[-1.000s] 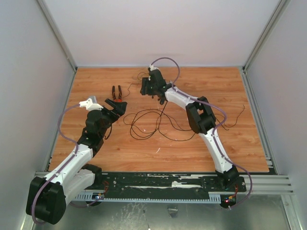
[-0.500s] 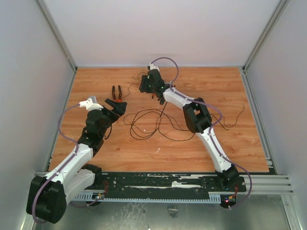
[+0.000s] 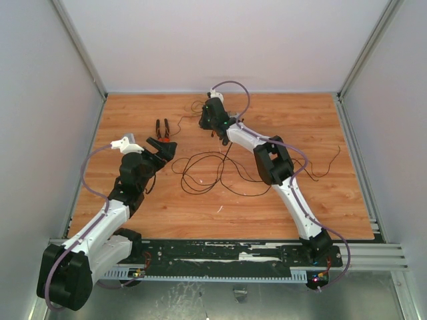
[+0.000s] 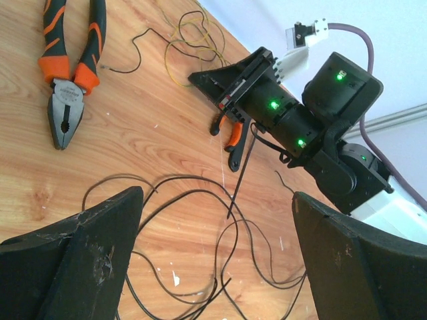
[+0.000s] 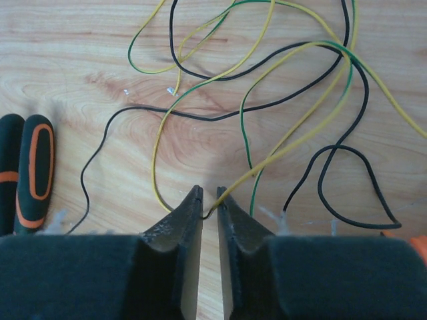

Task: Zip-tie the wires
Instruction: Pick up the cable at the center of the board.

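Observation:
The wires (image 3: 207, 172) lie in loose black loops mid-table, with a tangle of yellow, green and black strands (image 5: 267, 80) further back. My right gripper (image 5: 209, 197) reaches down at that tangle (image 3: 203, 121). Its jaws are almost together, with a yellow strand (image 5: 230, 190) bent into the narrow gap. The zip tie (image 4: 240, 177) is a straight black strip running from beside the right gripper's body toward the loops (image 3: 223, 160). My left gripper (image 4: 217, 267) hovers wide open over the loops (image 3: 162, 148) and holds nothing.
Orange-and-black pliers (image 4: 67, 67) lie flat left of the right gripper (image 3: 162, 128); their handles (image 5: 33, 173) show in the right wrist view. A small orange-handled tool (image 4: 232, 137) lies under the right gripper. White walls enclose the table.
The right gripper's jaws have closed in around the yellow strand and the wrist has shifted slightly. The left arm has not moved.

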Tool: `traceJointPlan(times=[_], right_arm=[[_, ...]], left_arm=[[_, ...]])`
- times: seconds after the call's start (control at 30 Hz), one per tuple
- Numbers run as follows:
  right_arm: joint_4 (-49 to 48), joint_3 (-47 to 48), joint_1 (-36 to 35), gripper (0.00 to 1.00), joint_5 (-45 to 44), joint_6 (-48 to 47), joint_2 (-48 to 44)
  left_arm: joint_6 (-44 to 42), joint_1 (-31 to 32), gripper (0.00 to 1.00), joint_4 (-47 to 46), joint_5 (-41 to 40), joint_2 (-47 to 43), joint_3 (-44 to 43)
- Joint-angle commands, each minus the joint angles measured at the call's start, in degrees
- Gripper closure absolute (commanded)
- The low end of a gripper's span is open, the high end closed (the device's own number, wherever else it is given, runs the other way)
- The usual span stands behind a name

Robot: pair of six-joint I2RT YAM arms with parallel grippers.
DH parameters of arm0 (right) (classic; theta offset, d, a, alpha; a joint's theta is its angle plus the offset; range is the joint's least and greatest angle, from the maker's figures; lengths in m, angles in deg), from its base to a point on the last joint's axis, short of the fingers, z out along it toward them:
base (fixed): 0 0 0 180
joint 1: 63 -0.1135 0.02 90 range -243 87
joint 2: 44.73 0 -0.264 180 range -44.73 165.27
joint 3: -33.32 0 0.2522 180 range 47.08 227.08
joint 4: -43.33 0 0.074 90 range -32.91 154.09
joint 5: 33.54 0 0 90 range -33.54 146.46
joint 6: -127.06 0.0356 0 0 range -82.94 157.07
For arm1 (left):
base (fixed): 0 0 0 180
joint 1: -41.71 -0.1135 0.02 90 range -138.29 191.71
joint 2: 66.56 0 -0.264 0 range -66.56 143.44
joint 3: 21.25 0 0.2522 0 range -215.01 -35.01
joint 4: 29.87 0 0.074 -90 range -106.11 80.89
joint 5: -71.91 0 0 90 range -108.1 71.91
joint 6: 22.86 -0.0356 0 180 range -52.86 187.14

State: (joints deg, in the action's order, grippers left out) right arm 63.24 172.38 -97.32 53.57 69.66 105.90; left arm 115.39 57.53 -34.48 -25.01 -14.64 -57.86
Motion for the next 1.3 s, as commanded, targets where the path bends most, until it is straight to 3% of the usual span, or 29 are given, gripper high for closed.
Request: traceJointPlan(times=[0.0,0.07,0.3,0.57,0.83,1.07,1.27], right_arm=[[-0.81,1.23,-0.08,0.93,-1.03,-1.65,-0.13],[-0.79,0.99,-0.21,1.00,-0.16,-3.57,-2.64],[-1.47,-0.91,-0.18,1.00,1.95,-11.06,-13.92],[0.53,9.22,0.18,1.00,1.31,-20.04,-23.01],[-4.44,13.77,2.47,1.00,4.01,-21.16,-32.03],[-4.34,7.56,2.94,1.00,5.35,-21.35,-40.84],[-2.64,1.72,3.26,1.00,6.17,-21.56,-46.24]], left_arm=[[-0.53,-0.61,0.02,-2.06,0.33,-0.49,-0.24],[-0.51,-0.61,0.02,-1.58,0.45,-0.74,-0.51],[-0.79,-0.66,0.02,0.59,0.41,-2.77,-2.01],[0.08,-0.70,0.02,2.11,1.01,-4.95,-2.25],[0.44,-0.78,0.02,2.72,2.68,-6.47,-2.74],[-1.67,-0.74,0.02,-0.77,7.88,-6.38,-3.51],[-2.72,-0.73,0.02,-9.09,18.65,-3.51,-2.71]])
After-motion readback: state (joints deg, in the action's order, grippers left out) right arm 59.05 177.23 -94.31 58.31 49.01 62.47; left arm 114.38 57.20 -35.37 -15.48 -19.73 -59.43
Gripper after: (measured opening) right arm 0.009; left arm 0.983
